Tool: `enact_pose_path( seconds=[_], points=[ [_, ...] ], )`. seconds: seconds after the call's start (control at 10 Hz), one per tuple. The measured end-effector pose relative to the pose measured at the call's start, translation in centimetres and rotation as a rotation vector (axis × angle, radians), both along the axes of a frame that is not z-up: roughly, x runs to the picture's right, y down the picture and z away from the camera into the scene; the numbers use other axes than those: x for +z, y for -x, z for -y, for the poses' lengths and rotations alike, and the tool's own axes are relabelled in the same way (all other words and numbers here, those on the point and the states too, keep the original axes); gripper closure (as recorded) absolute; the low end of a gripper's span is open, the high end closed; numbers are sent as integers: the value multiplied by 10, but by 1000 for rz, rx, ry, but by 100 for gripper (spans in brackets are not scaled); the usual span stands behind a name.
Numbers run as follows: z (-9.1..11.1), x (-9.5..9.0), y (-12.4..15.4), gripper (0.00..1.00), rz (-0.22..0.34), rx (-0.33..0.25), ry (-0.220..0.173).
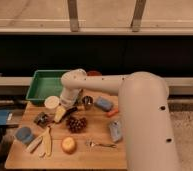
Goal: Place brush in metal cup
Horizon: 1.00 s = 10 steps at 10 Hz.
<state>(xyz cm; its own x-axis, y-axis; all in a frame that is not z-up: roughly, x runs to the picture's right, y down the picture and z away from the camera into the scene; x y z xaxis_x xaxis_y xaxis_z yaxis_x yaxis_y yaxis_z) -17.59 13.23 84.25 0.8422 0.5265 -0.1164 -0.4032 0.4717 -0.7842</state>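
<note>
The brush (71, 111), a slim black handle, shows slanting just below my gripper (65, 108), left of the middle of the wooden table (97, 155). The brush is right at the gripper's tip, and I cannot tell whether it is held or lying on the table. The metal cup (87, 102), small and shiny with a dark inside, stands upright just to the right of the gripper and the brush, a short gap away. My arm reaches in from the right and bends down over this spot.
A green tray (44, 85) and a white cup (51, 102) stand to the left. A blue sponge (104, 104), dark grapes (76, 124), a yellow fruit (68, 145), a fork (102, 145), a long yellow thing and a blue cup (24, 135) lie around.
</note>
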Motion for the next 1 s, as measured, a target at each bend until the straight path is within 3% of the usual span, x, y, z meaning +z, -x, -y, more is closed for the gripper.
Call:
enact_pose_path(
  seconds=[0.5, 1.0],
  points=[
    [-20, 21, 21, 20, 40, -40, 64],
    [-18, 20, 18, 21, 39, -41, 68]
  ],
)
